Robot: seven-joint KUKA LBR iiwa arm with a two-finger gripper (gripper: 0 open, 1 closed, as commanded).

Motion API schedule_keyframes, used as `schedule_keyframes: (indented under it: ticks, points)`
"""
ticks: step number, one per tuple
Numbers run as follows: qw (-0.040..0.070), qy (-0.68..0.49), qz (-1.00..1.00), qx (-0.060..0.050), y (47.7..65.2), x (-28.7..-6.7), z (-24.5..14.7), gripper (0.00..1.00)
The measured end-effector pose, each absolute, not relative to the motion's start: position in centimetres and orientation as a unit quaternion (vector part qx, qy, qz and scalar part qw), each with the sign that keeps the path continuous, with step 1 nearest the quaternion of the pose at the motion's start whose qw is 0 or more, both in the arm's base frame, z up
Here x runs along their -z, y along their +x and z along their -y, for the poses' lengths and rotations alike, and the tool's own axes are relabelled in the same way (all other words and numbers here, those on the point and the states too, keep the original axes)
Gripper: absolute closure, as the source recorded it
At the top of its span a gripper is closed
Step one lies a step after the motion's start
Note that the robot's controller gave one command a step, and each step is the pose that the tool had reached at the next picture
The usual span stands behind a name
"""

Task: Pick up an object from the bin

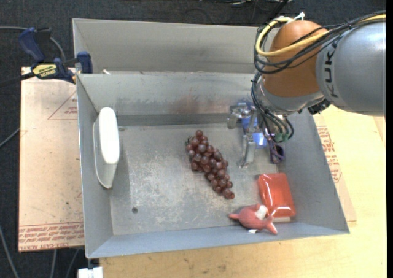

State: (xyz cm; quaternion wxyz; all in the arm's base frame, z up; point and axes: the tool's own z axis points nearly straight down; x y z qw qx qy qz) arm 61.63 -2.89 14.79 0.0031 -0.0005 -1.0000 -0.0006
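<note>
Pink soft toy [253, 220] is lying at the front wall of the bin [215, 237], touching a red block [276, 194] just behind it. A bunch of dark grapes [209, 164] is sitting mid-floor, and a white oblong piece [107, 145] is lying along the left wall. Further back, the end effector [260, 151] is hanging over a blue object near the back right of the bin, looking spread wide and gripping nothing. The block is probably the likeliest pick: centre over it, straddle its narrow sides, descend straight, stay clear of the toy.
</note>
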Motion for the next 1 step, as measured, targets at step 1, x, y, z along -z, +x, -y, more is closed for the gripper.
schedule_keyframes:
  ticks: [1]
  points:
    - [-0.001, 0.0, 1.0, 0.0, 61.81, -15.25, 2.89, 0.0]
